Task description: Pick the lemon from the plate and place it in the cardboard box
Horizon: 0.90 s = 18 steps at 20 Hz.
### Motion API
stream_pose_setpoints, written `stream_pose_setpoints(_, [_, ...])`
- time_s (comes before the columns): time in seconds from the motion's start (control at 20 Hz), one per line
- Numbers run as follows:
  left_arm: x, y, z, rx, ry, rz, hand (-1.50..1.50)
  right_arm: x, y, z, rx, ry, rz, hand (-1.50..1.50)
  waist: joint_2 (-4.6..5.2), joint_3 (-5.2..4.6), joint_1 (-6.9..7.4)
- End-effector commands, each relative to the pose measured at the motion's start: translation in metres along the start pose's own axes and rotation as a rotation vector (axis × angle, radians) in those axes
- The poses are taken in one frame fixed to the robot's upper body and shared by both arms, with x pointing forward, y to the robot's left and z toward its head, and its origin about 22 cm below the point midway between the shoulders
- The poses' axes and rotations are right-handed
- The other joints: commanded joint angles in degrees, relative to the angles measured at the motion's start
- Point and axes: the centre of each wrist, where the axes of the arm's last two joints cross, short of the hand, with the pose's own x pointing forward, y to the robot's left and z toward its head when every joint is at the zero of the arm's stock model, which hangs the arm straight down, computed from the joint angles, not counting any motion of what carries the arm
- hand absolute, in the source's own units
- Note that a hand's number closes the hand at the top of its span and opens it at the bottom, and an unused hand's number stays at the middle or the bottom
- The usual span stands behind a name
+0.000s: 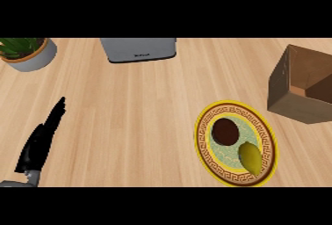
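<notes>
lemon [250,157] lying on the lower right of the plate [201,141], touching or nearly touching a dark round item [225,131], possibly a bowl | cardboard box [293,102] standing open near the plate's upper right | left hand [39,145] resting at the worktop's [130,110] lower left, fingers straight, holding nothing

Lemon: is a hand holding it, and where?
Nothing is held. The lemon lies on the plate; the left hand, open, is apart from it at the view's left.
</notes>
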Motion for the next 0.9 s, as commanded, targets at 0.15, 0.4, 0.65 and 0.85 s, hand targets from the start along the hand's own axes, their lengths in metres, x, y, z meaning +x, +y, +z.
stream_pose_setpoints(0.15, [0.006,-0.009,-0.009,-0.052,-0.022,0.005,0.0,0.067,-0.005,0.051,0.069,0.062,0.163,-1.5,0.66,-0.16,2.84])
stream_pose_setpoints(0.4, [0.016,-0.026,-0.017,-0.06,-0.051,-0.01,0.0,0.108,0.0,0.065,0.067,0.171,0.247,-1.5,1.06,-0.14,4.87])
stream_pose_setpoints(0.65, [0.023,-0.018,-0.028,-0.111,-0.073,-0.002,0.0,0.13,0.013,0.072,0.046,0.273,0.294,-1.5,1.68,-0.16,6.7])
stream_pose_setpoints(0.85, [0.016,-0.029,-0.024,-0.125,-0.079,-0.015,0.0,0.138,0.023,0.077,0.086,0.309,0.298,-1.5,1.56,-0.13,7.29])
